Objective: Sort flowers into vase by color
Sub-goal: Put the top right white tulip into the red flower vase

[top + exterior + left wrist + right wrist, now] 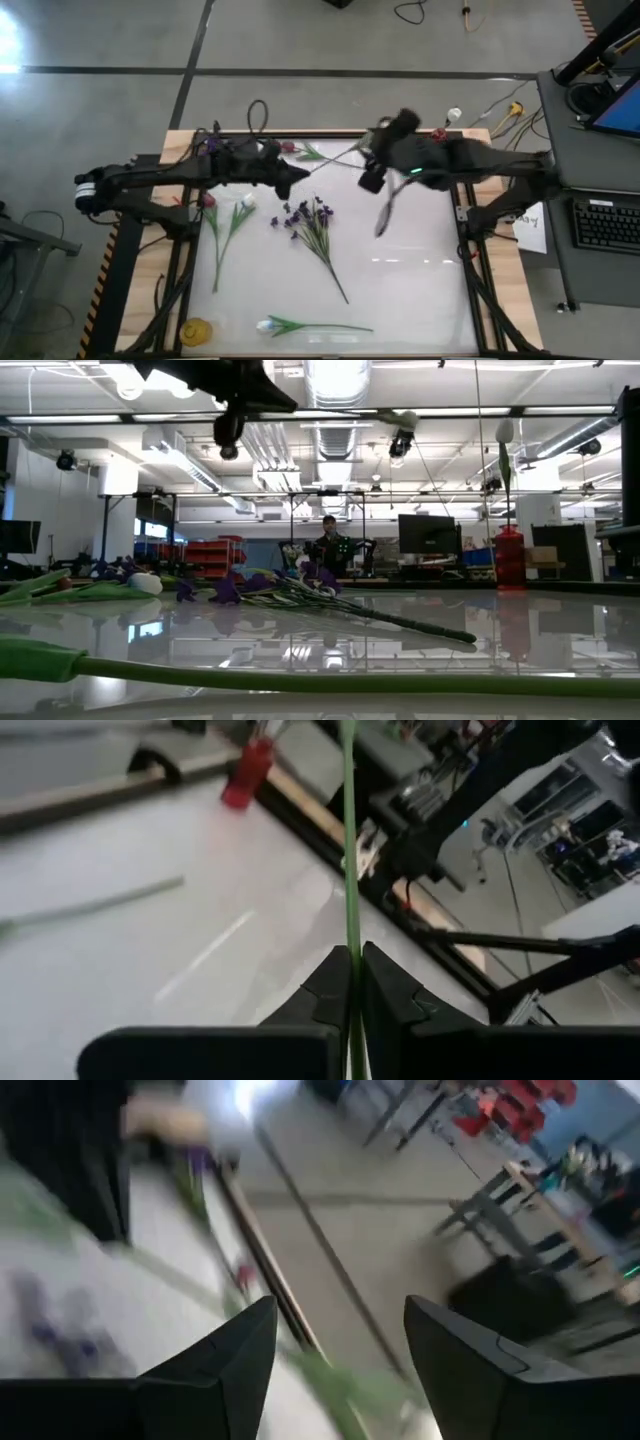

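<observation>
barely started imo: left gripper [352,982] is pinching one green stem [349,840] mid-air, right gripper [340,1350] hangs spread and empty, other flowers [312,222] lie on the table [420,290], red vase [247,772] at the far edge.

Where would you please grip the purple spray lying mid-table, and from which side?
Grip the purple spray on its bare lower stem, coming straight down from above. The stem lies flat, slanting toward the near edge, clear of the blossoms and of the white tulip beside it.
</observation>
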Action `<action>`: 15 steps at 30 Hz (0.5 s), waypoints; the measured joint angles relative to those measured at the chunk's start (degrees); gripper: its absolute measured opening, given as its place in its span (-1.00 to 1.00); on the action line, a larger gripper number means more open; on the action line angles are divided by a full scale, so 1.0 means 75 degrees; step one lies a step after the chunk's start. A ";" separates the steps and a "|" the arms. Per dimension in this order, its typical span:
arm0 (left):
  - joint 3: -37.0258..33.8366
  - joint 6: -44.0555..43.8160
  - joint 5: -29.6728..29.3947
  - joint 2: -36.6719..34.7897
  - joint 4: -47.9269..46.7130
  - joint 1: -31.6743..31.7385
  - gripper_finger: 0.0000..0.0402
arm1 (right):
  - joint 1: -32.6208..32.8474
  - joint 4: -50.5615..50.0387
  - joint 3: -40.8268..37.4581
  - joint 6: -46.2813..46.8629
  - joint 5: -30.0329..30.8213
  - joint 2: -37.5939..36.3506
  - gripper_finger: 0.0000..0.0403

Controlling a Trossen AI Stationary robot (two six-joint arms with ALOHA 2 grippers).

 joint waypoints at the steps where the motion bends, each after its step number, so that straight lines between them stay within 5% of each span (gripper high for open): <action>1: 0.0000 0.0084 -0.0032 -0.0123 -0.0002 0.0000 -1.00 | 0.0036 0.0211 -0.0008 0.0307 -0.0015 -0.0216 0.06; 8: 0.0000 0.0424 -0.0077 -0.0810 -0.0132 -0.0003 -1.00 | 0.0487 0.0982 -0.0283 0.1987 -0.0222 -0.1329 0.07; 15: -0.0107 0.1103 -0.0064 -0.0886 -0.1535 -0.0042 -1.00 | 0.1184 0.0895 -0.1011 0.3285 -0.0231 -0.1524 0.07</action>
